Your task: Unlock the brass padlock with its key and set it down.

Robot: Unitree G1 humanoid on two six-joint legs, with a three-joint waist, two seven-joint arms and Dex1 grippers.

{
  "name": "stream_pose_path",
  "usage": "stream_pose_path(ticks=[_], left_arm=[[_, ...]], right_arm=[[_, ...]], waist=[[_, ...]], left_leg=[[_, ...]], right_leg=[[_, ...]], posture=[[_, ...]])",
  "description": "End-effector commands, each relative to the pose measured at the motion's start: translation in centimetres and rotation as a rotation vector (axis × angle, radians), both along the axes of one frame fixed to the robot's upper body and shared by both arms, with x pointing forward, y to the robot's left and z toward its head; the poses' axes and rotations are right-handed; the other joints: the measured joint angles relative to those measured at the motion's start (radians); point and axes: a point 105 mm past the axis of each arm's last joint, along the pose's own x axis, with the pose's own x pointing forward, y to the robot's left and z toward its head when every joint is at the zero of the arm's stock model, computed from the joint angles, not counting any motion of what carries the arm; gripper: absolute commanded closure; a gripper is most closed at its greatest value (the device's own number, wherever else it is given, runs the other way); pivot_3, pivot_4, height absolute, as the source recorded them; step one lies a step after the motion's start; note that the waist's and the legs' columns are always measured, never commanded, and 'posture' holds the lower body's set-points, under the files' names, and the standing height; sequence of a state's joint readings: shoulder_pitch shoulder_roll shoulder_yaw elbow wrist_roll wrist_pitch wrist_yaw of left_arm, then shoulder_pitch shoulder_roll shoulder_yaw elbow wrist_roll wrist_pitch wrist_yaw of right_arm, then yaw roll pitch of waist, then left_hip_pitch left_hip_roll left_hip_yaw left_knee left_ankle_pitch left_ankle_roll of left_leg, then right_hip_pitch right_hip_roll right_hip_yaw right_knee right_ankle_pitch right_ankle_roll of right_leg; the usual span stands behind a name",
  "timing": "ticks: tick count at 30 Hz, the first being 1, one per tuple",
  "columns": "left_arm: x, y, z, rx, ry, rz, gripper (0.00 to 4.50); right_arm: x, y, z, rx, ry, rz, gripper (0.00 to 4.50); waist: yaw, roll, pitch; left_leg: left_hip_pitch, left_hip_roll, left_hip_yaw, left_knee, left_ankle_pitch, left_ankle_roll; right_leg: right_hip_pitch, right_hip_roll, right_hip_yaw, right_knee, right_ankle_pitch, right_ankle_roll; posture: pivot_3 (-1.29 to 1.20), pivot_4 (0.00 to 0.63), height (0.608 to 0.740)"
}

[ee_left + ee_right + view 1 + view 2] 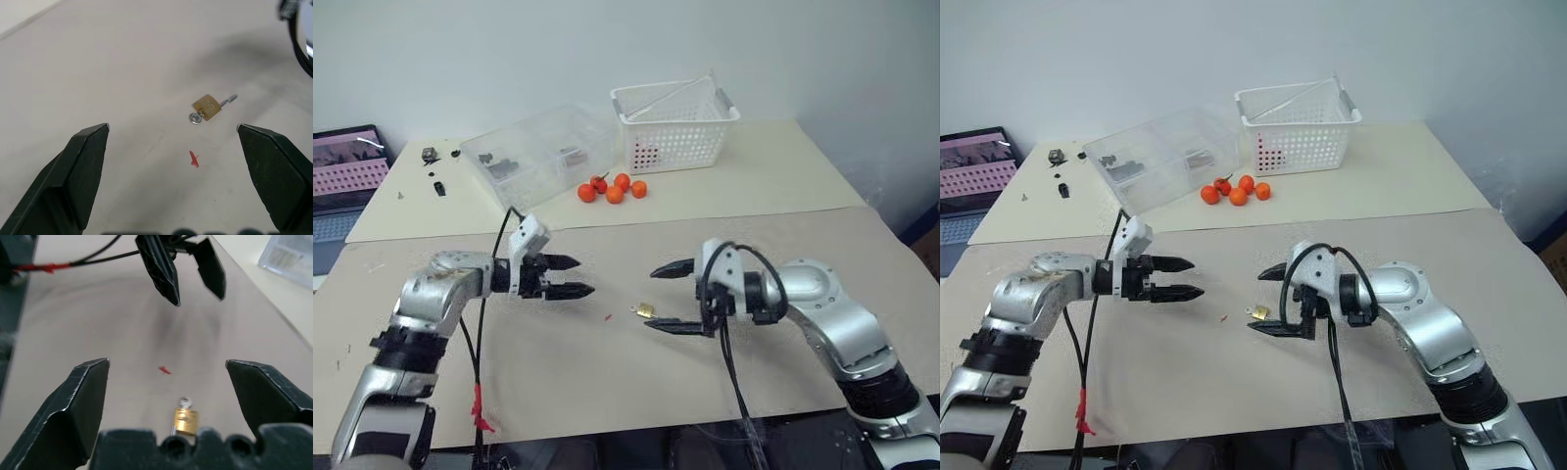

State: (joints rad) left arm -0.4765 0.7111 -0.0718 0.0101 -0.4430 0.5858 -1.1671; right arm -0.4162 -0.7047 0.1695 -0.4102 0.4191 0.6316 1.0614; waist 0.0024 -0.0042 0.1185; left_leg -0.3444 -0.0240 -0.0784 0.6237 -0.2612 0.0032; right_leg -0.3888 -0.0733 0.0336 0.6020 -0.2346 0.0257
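The left gripper (575, 276) hangs above the table (783, 245) at left centre, black fingers spread wide and empty, tips aimed rightward. Just right of it a small red speck (194, 158) lies on the tabletop. Next comes the brass padlock (206, 107), lying flat on the table between the two grippers, touched by neither; it has a boxy yellow-gold body, and its silver shackle (228, 100) juts from one end and appears swung open. The key (195, 117), a small silvery piece with a round head, stands in the opposite end. The right gripper (671, 297) hovers close over the padlock, fingers fully apart, holding nothing. Judgement: the lock seems opened and set down. Risks: the lower right finger sits very near the padlock, so a careless withdrawal could nudge the smooth metal across the matte beige surface; cables trailing from either wrist could also snag it. Far behind stand a clear plastic box (543, 147), oranges (612, 188) and a white perforated basket (674, 127).
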Motion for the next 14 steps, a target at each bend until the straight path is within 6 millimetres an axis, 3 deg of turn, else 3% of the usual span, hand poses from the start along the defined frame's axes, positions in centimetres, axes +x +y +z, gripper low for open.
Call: stream_pose_path(ticks=[1,7,10,14], left_arm=[[-0.2,1.2,1.4,0.032,-0.127,0.032,0.05],[0.3,2.7,4.5,-0.046,-0.239,0.123,0.05],[0.3,3.7,3.8,0.055,-0.27,0.146,0.05],[0.1,4.1,3.7,0.062,-0.283,0.152,0.05]], right_arm=[[0.6,-1.8,1.3,0.056,0.054,-0.055,0.0],[2.7,-5.5,3.2,0.066,0.01,-0.201,0.0],[3.0,-7.3,3.6,0.043,0.007,-0.243,0.0],[3.5,-8.8,3.8,0.016,-0.021,-0.282,0.0]], waist=[[-0.001,0.0,0.0],[-0.002,0.0,0.0],[-0.006,0.0,0.0],[-0.009,0.0,0.0]], left_leg=[[0.0,-0.001,0.0,0.0,0.0,0.0],[0.0,-0.002,0.001,0.001,-0.001,0.003],[0.0,0.0,0.001,0.001,-0.002,0.004],[0.002,0.004,0.002,0.001,-0.003,0.005]], right_leg=[[0.0,0.0,0.0,0.0,0.0,0.001],[0.0,0.004,-0.002,-0.001,0.001,0.003],[0.001,0.007,-0.003,0.001,0.001,0.003],[0.001,0.012,-0.002,0.001,0.001,0.003]], posture=[[0.0,0.15,0.74],[0.0,0.15,0.74],[0.0,0.15,0.74],[0.0,0.15,0.74]])
